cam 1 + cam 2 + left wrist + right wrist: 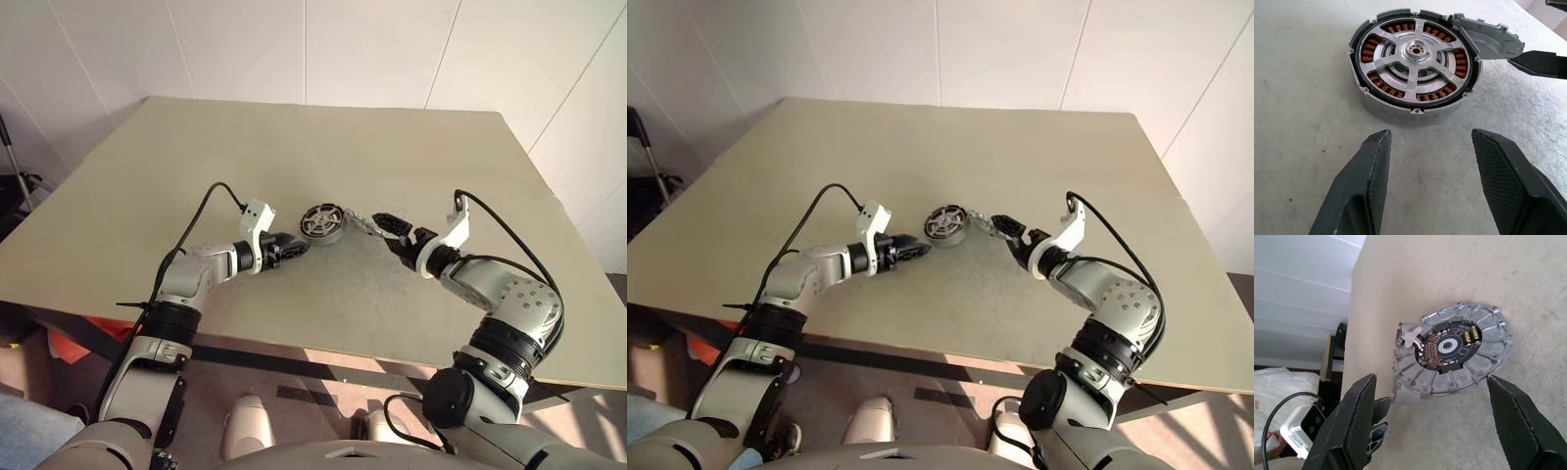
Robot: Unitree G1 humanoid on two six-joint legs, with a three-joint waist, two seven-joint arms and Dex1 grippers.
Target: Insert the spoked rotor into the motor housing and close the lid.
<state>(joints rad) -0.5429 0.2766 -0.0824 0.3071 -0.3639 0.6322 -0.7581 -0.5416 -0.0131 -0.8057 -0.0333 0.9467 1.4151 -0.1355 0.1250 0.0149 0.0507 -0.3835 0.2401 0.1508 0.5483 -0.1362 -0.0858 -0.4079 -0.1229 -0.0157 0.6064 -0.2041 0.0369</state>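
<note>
Both black two-fingered pincers gape empty: the left gripper (pixel 1430 171) just short of the round black-rimmed copper-wound motor housing (pixel 1414 68), silver spoked rotor (pixel 1415 51) seated inside; the right gripper (pixel 1440 421) facing the tilted silver-grey lid (pixel 1452 352) leaning against it.

The round black-rimmed motor housing (pixel 321 221) sits on the beige counter (pixel 392 147), with the silver-spoked rotor (pixel 1414 66) inside it. The silver-grey metal lid (pixel 1488 41) leans against its right side. The left hand (pixel 294 247) lies left of the housing, the right hand (pixel 384 227) right of the lid.

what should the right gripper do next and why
Probably ease the open right gripper forward around the lid and close on it: the spoked rotor already sits in the motor housing, and the lid leans tilted against its rim.
</note>
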